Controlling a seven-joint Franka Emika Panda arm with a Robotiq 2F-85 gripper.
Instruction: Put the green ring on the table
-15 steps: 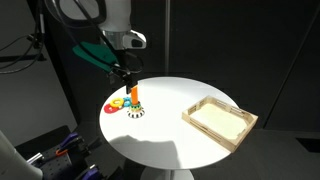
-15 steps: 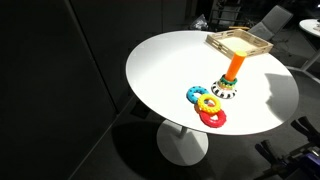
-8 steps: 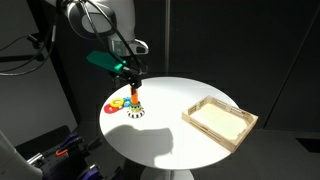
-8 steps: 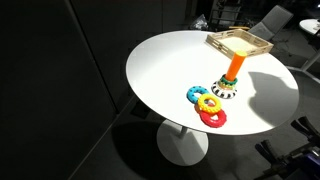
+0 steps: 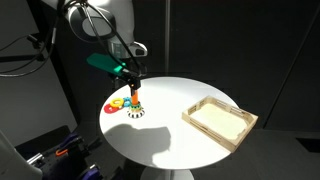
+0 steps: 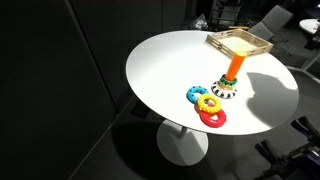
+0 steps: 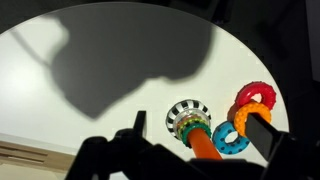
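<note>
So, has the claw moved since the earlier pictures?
Yes: in an exterior view the claw shifted slightly toward the tray, now standing right over the orange peg.

A round white table [image 6: 165, 70] stands on 1 central foot over a dark floor. At its far edge lies a shallow wooden tray [image 6: 240, 43]. Nearer, an orange peg [image 6: 234, 66] rises from a black-and-white striped base [image 6: 226, 91]. Just beside the base lie 3 rings in a cluster: a blue ring [image 6: 190, 95], a yellow ring [image 6: 205, 103] and a red ring [image 6: 207, 118]
</note>
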